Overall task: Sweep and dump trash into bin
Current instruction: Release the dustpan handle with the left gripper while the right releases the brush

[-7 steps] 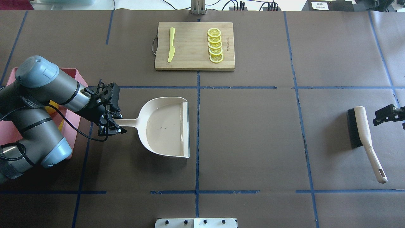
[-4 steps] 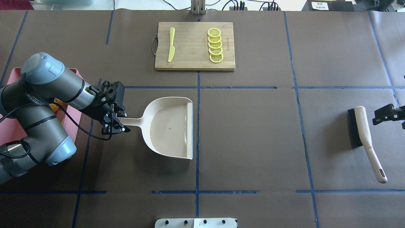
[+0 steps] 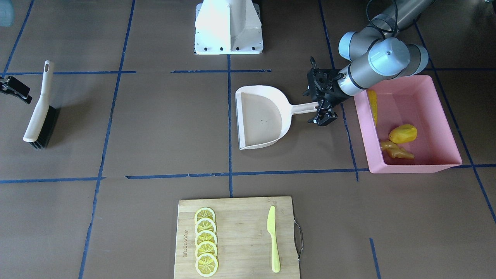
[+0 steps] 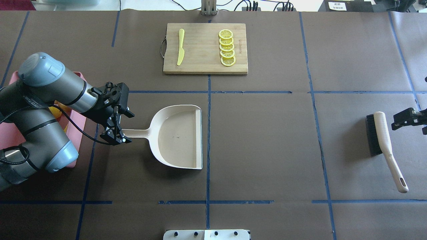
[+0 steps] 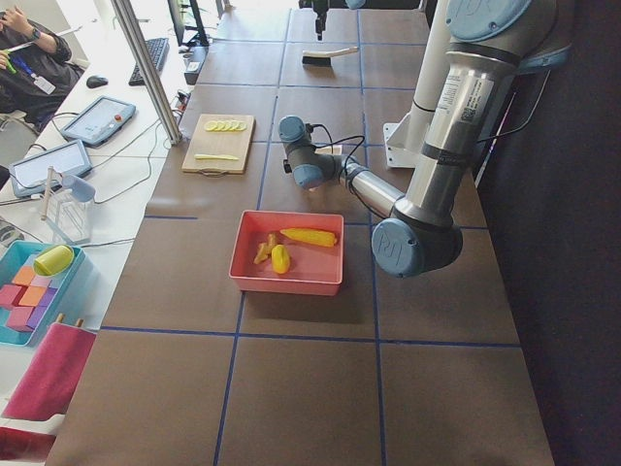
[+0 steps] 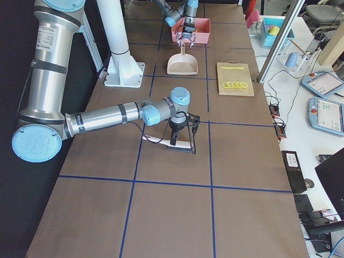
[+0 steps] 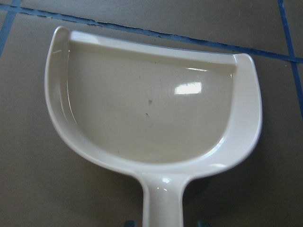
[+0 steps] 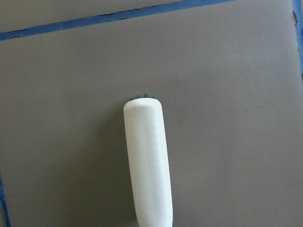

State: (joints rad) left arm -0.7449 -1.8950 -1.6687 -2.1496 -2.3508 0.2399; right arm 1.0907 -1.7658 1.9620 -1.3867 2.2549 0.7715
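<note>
The pink bin (image 3: 414,168) stands at my left and holds the trash: the corn cob (image 3: 372,106), the yellow oval fruit piece (image 3: 403,133) and the ginger root (image 3: 395,150). The left arm hides most of the bin (image 4: 76,113) in the overhead view. The beige dustpan (image 4: 180,136) lies flat and empty on the table. My left gripper (image 4: 118,135) is at the end of the dustpan's handle (image 7: 161,203), open, with its fingers apart from the handle on both sides. My right gripper (image 4: 397,122) is open beside the brush (image 4: 383,140), which lies on the table.
A wooden cutting board (image 4: 205,48) at the far middle carries a row of lemon slices (image 4: 227,47) and a lime-green knife (image 4: 180,46). The robot's white base (image 3: 228,27) stands at the near edge. Blue tape lines cross the brown table cover.
The dustpan has settled flat on the table, a little nearer the robot. The left gripper has risen a little and loosened off the handle. The right gripper has barely shifted.
</note>
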